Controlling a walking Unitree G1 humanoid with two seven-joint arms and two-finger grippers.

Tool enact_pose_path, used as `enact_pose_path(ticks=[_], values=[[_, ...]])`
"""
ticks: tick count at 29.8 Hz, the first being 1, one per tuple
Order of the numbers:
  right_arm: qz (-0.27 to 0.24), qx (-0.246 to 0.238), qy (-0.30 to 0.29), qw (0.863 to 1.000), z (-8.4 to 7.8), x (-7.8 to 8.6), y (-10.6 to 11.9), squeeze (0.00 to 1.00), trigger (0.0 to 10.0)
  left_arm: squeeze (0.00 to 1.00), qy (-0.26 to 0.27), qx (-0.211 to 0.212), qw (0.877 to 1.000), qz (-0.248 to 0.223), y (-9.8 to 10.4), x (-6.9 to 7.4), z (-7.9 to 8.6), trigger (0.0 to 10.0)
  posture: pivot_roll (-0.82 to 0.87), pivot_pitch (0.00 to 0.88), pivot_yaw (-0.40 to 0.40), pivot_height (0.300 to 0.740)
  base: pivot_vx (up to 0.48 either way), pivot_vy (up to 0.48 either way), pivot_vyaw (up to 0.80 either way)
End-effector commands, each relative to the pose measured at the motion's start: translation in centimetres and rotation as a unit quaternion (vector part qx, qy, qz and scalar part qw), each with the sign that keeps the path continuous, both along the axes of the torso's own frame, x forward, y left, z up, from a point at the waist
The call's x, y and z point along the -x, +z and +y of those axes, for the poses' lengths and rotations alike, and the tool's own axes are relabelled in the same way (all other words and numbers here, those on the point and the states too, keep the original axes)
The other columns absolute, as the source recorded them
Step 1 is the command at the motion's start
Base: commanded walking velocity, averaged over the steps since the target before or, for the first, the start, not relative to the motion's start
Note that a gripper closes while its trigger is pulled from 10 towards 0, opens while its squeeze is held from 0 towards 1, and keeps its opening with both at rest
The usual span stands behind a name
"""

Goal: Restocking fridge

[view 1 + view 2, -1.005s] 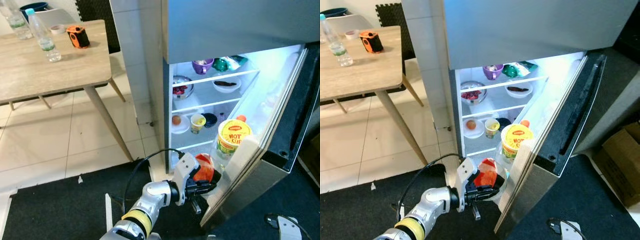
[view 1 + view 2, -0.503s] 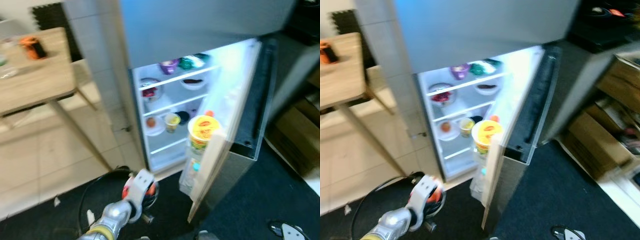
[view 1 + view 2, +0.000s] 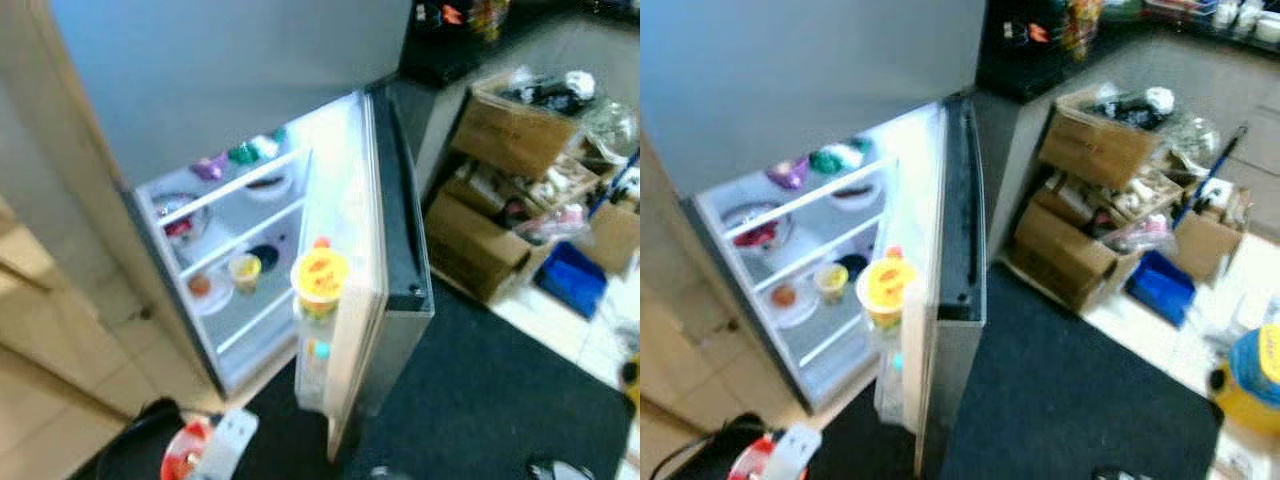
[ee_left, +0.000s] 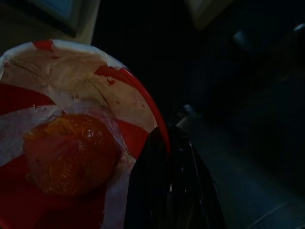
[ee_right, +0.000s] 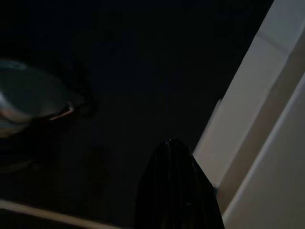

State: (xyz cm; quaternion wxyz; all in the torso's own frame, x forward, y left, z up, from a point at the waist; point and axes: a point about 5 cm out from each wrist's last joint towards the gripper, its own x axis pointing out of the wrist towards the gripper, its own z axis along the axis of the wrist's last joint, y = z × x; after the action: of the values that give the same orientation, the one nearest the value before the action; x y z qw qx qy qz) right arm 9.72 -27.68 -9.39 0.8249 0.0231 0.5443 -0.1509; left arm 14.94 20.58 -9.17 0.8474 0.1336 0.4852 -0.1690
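Left wrist view: left hand (image 4: pixel 169 186) clamped on rim of red-and-white bowl (image 4: pixel 71 138) holding an orange fruit — low before open fridge (image 3: pixel 250 250). Carrying step, probably; next calls for lifting bowl to a free shelf. Right hand (image 5: pixel 175 191) empty, moving — fingers' state unclear.

My left wrist block (image 3: pixel 225 447) is a blurred white, boxy housing, with a black cable (image 3: pixel 130 435) looping beside it. My left finger (image 4: pixel 169 191) is long, glossy black, narrowing to a rounded tip. My right finger (image 5: pixel 176 191) is equally black, smooth and shiny, tip rounded.
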Motion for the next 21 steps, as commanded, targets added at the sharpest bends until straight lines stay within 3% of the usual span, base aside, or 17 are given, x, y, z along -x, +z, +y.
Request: enact_pose_path(ticks=[1, 9, 13, 17, 21], values=[[0.001, -0.001, -0.006, 1.000, -0.2, 0.1, 0.0, 0.00, 10.0, 0.00, -0.006, -0.016, 1.000, 0.007, -0.1, 0.4, 0.3, 10.0, -0.03, 0.067, 0.006, 0.740, 0.000, 0.000, -0.77], [-0.001, -0.004, -0.003, 1.000, 0.1, 0.0, 0.0, 0.00, 10.0, 0.00, -0.001, -0.031, 1.000, 0.000, -0.2, 0.4, 0.0, 10.0, -0.03, 0.065, 0.007, 0.740, 0.000, 0.000, -0.77], [-0.007, -0.008, -0.003, 1.000, 0.3, -0.1, 0.0, 0.00, 10.0, 0.00, 0.023, -0.040, 0.999, -0.021, 0.1, -0.5, 0.3, 10.0, -0.03, 0.065, 0.007, 0.740, 0.000, 0.000, 0.00], [-0.015, -0.010, 0.002, 1.000, 0.3, -0.3, 0.0, 0.00, 10.0, 0.00, 0.062, -0.042, 0.995, -0.069, 1.3, -3.1, 0.7, 10.0, -0.03, 0.062, 0.004, 0.740, 0.000, 0.000, 0.00], [-0.015, -0.011, 0.005, 1.000, 0.3, -0.4, 0.0, 0.00, 10.0, 0.00, 0.062, -0.041, 0.992, -0.102, 2.3, -5.1, 0.5, 10.0, -0.03, 0.062, 0.004, 0.740, 0.000, -0.472, 0.00]])
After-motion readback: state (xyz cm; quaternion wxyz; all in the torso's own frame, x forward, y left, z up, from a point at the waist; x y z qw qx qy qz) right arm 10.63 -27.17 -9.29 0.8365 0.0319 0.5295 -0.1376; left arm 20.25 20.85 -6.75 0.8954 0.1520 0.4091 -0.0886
